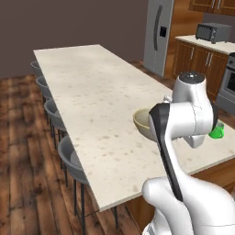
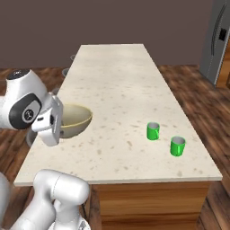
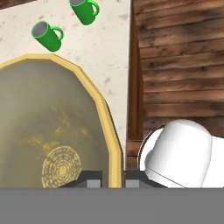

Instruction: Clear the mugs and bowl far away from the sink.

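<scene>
Gripper (image 3: 109, 177) is clamped on the bowl's (image 3: 48, 127) yellow rim, one fingertip (image 3: 92, 178) inside the rim, the other outside, jaws nearly together w/ only the thin wall between them. Bowl sits at the near part of the long pale island counter (image 2: 117, 85), close to the edge on the stool side, partly hidden by the arm in both base views. Whether its base touches the counter or is lifted, can't tell. Two green mugs (image 2: 153, 131) (image 2: 178, 146) stand upright on the counter twd the other long edge, near each other but apart, well clear of the bowl. Grey stools (image 1: 69, 158) line the counter's left long side; fridge (image 1: 158, 32) & microwave (image 1: 212, 32) in bkgd.
</scene>
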Motion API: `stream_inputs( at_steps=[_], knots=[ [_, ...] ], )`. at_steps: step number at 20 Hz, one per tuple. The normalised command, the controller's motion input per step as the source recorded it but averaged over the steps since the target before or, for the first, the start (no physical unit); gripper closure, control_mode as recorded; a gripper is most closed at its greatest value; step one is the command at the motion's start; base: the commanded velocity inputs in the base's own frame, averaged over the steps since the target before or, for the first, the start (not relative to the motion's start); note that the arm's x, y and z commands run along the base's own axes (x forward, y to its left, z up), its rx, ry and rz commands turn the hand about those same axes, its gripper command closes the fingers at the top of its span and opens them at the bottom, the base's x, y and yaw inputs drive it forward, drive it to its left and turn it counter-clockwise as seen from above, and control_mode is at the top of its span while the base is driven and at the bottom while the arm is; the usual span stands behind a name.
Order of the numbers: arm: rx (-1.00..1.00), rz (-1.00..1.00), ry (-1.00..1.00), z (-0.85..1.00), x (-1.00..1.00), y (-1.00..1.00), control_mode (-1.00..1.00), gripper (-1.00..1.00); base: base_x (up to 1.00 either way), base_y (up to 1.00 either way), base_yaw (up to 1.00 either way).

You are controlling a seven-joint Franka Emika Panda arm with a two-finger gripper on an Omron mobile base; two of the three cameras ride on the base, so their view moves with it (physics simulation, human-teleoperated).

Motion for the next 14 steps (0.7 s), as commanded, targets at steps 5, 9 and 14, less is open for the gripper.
stream_inputs(
  at_steps=[5,9,14],
  knots=[
    [-0.11,0.07,-0.03,-0.22,0.74,0.00,-1.00,1.00,0.00,0.00,0.00],
    [-0.04,0.12,-0.03,-0.34,0.74,0.00,-1.00,1.00,0.00,0.00,0.00],
    [0.00,0.13,0.00,-0.23,0.85,0.00,-1.00,1.00,0.00,0.00,0.00]
  ],
)
